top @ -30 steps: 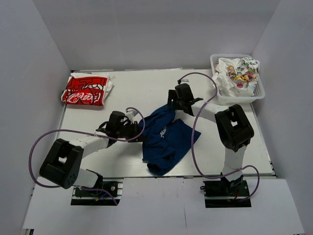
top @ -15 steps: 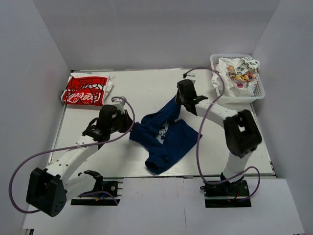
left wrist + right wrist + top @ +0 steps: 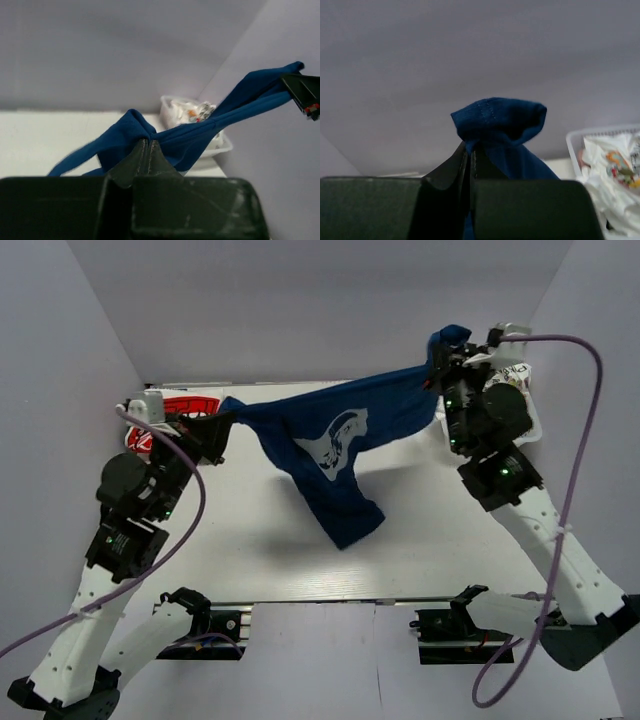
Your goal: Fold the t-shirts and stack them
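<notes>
A navy blue t-shirt [image 3: 335,430] with a pale print hangs stretched in the air between both arms, its lower part drooping toward the table. My left gripper [image 3: 226,424] is shut on its left end, seen as bunched blue cloth [image 3: 131,131] at the left gripper's fingertips [image 3: 146,142]. High at the back right, my right gripper [image 3: 438,368] is shut on the other end, a blue wad [image 3: 497,119] poking above the right gripper [image 3: 468,147]. A red-and-white t-shirt [image 3: 185,406] lies folded at the far left, partly behind my left arm. White printed t-shirts [image 3: 615,170] fill the basket.
The white lattice basket [image 3: 535,430] stands at the back right corner, mostly hidden by my right arm in the top view; its rim [image 3: 220,149] shows in the left wrist view. Grey walls enclose the white table [image 3: 420,540] on three sides.
Both arms have risen and spread apart, lifting the navy t-shirt off the table and pulling it taut. The right gripper closed on the cloth early in the last second.
</notes>
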Tool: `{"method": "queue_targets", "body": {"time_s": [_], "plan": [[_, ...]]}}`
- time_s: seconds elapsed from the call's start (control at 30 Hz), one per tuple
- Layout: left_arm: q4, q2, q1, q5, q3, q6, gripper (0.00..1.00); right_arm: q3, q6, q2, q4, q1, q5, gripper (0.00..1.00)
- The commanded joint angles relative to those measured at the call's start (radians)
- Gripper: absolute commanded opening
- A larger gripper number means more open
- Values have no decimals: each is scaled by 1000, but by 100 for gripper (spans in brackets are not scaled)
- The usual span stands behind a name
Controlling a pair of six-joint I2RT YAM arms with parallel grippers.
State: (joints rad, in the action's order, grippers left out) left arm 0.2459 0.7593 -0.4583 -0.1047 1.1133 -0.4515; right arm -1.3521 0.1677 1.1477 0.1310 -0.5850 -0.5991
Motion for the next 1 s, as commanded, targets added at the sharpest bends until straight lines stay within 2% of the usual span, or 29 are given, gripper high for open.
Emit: {"method": "queue_targets", "body": {"time_s": [0.0,0.1,0.17,0.33,0.5,0.63,0.73,0.77,0.83,0.9,0.97], "plan": [[-5,-54,36,-80,81,109,0,-139,-163,-100,12,45,-47,0],[-14,-81,46,87,198,161,0,-277,-163,-127,-71,44,61,0],[-14,-92,46,132,247,177,0,-364,-162,-147,-114,43,110,0],[38,-110,46,178,404,223,0,-456,-162,-219,-172,47,168,0],[50,-91,46,178,528,263,0,-434,-198,-281,-151,48,199,0],[41,-5,46,189,539,289,0,-427,-231,-228,-143,45,107,0],[29,86,46,93,498,300,0,-365,-254,-154,-102,47,-22,0],[29,153,35,-5,459,300,0,-349,-247,-116,-94,45,-53,0],[3,224,47,-85,410,286,0,-267,-243,-79,-70,48,-151,0],[-19,332,56,-121,326,240,0,-219,-209,7,-88,53,-200,0],[-19,399,56,-86,258,199,0,-124,-117,82,-125,54,-180,0]]}}
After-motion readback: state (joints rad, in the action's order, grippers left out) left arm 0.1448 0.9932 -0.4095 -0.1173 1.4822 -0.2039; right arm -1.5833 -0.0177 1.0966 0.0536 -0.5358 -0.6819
